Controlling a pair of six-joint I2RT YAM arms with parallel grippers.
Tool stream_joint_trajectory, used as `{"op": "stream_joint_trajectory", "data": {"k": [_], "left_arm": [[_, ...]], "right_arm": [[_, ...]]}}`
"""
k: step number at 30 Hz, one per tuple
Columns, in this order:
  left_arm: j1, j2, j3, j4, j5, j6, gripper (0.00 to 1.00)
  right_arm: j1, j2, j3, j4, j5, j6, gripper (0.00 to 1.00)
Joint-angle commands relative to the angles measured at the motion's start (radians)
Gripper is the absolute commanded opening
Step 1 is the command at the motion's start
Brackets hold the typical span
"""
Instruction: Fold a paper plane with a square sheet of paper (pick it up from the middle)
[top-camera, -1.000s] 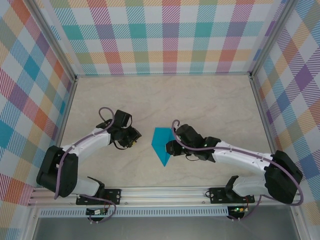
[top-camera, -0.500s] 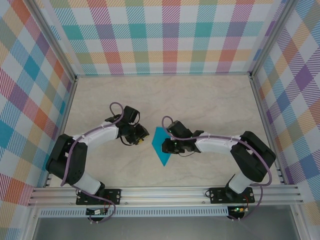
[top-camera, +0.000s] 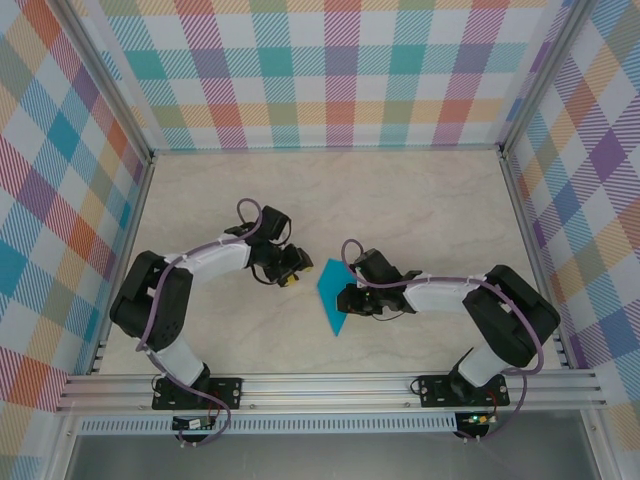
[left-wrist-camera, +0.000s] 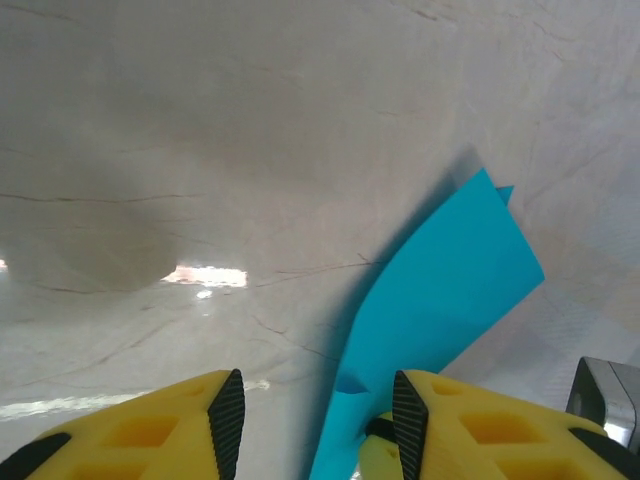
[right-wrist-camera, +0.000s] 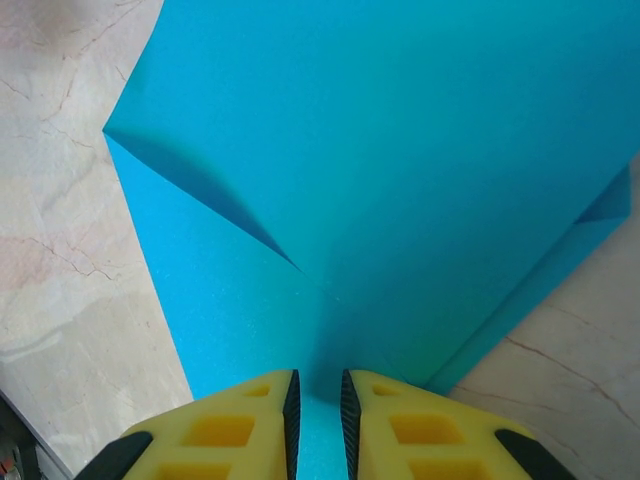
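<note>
2 tools at the creased teal paper sheet (top-camera: 328, 295): right tool (right-wrist-camera: 317, 385) slightly open over it, left tool (left-wrist-camera: 315, 400) half open, empty, at its edge. Most folds look pending.

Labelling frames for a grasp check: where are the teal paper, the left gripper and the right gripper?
teal paper (right-wrist-camera: 400, 180): right wrist view, flat middle of sheet.
left gripper (left-wrist-camera: 318, 405): left wrist view, midway between its fingertips.
right gripper (right-wrist-camera: 318, 395): right wrist view, midway between its fingertips.
</note>
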Motion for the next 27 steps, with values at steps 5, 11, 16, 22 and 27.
{"op": "stream_joint_trajectory", "data": {"k": [5,11,16,22,27], "left_arm": [[-0.052,0.074,0.05,0.014,0.077,0.03,0.46],[-0.064,0.127,0.062,0.043,0.123,0.036,0.44],[-0.07,0.164,0.074,0.08,0.165,0.034,0.42],[-0.073,0.188,0.086,0.148,0.229,0.041,0.36],[-0.072,0.192,0.095,0.182,0.274,0.066,0.31]], "right_arm": [[-0.018,0.011,-0.032,-0.052,-0.009,-0.073,0.21],[-0.023,0.01,-0.037,-0.057,-0.002,-0.08,0.21],[-0.027,0.015,-0.042,-0.056,0.004,-0.083,0.21],[-0.03,0.024,-0.047,-0.053,0.002,-0.089,0.21],[-0.033,0.022,-0.053,-0.055,0.0,-0.099,0.21]]}}
